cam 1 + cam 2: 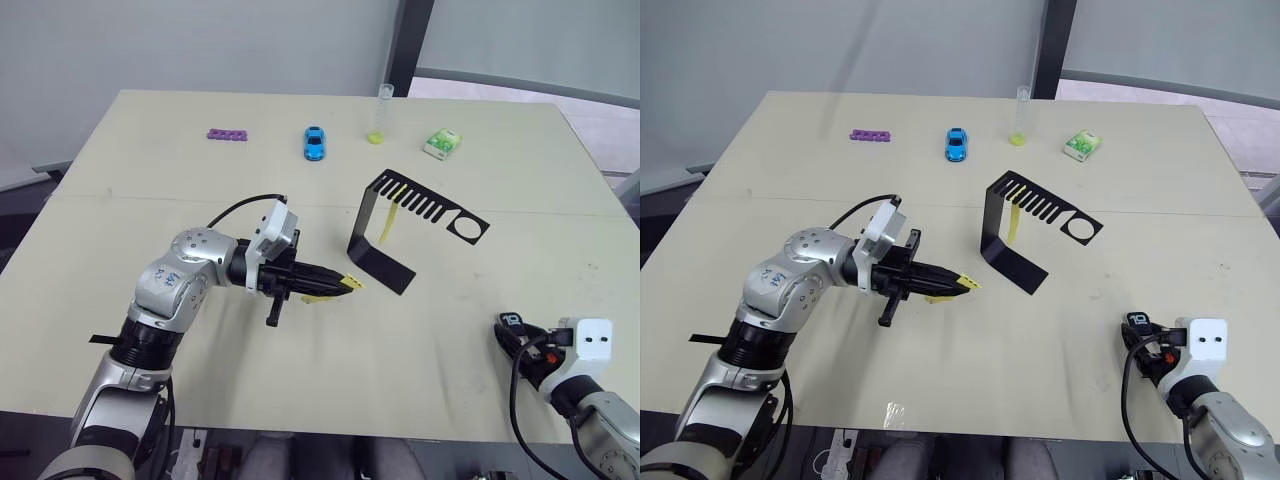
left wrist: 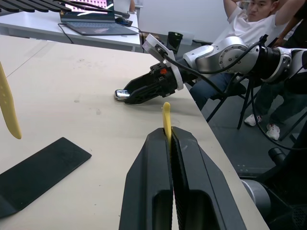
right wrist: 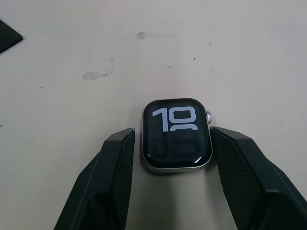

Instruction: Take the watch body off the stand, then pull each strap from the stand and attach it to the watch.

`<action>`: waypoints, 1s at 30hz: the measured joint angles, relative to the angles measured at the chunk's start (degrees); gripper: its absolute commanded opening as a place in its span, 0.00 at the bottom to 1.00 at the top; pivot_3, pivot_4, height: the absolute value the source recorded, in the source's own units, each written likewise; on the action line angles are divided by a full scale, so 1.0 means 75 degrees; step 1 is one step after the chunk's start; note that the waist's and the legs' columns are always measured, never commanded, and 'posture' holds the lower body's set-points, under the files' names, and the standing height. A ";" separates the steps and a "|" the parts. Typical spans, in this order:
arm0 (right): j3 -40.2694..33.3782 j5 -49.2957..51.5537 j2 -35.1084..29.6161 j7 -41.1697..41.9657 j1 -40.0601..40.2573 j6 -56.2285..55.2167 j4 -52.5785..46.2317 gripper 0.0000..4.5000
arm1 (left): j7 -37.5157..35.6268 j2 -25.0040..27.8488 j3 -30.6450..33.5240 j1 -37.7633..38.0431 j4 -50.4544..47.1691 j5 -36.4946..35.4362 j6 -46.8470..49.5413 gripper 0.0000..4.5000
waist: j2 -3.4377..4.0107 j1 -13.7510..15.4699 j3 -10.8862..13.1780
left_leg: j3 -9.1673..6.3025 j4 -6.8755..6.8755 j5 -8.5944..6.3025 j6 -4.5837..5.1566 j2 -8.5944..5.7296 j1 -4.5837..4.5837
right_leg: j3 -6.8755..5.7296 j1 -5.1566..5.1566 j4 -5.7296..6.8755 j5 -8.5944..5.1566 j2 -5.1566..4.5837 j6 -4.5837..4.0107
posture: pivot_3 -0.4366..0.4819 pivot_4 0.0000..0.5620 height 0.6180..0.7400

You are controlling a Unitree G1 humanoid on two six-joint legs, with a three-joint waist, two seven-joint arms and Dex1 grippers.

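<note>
Left eye view shows the wide tabletop [image 1: 120,200], and near its middle the stand [image 1: 385,240] with one yellow strap [image 1: 388,222] hanging from its slotted arm. Just beside the stand's foot, the left end effector [image 1: 345,285] is clamped on the other strap [image 2: 166,122]. Near the front edge, the watch body [image 3: 176,134] lies flat between the fingers of the right end effector [image 3: 171,153], which stand apart on both sides of it. The step in hand seems to be attaching the first strap; next, the right arm must probably bring the watch to it and line the case slot up with it.
</note>
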 measured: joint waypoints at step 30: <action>-0.0642 0.3824 -0.3846 0.1228 -0.0881 0.3878 -0.1654 0.34 | -0.0434 0.0234 -0.0336 0.0008 -0.0105 0.1075 -0.1868 0.00 | -0.0002 0.0007 0.0002 | 0.0001 0.0004 0.0000 0.0002 0.0002 -0.0002 | -0.0005 0.0008 -0.0017 0.0000 -0.0001 0.0000 | 0.48 0.27 1.00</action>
